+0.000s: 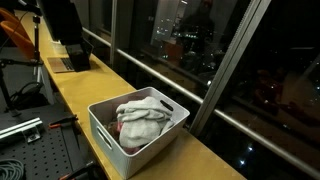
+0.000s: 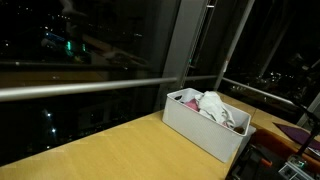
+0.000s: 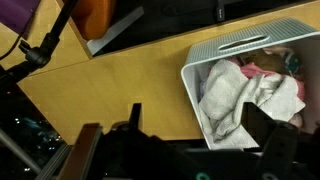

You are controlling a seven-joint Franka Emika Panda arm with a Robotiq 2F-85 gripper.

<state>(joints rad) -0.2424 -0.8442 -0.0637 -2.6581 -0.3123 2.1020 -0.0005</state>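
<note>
Off to one side of the bin (image 3: 240, 45), your gripper (image 3: 200, 125) hangs, fingers (image 3: 262, 125) wide and empty; shift over the white cloth (image 3: 225, 95), clear of the bin's rim, then descend straight.

- The bin (image 1: 105, 140) is white plastic, finely ribbed outside and faintly shiny, with slotted walls.
- The towel (image 1: 145, 115) inside is soft white cloth, matt and crumpled; the pinkish cloth (image 3: 255, 70) beside it looks just as dull.
- The tabletop (image 1: 90, 85) is pale yellow wood or laminate, smooth, with a low sheen.
- The window glass (image 2: 90, 40) is glossy and mirrors the lights.
- The window frame (image 2: 190, 50) is light grey metal with a satin finish.
- The end effector (image 3: 200, 125) is black and matt; I cannot tell whether it is plastic or metal.
- The perforated plate (image 1: 30, 150) is black metal.
</note>
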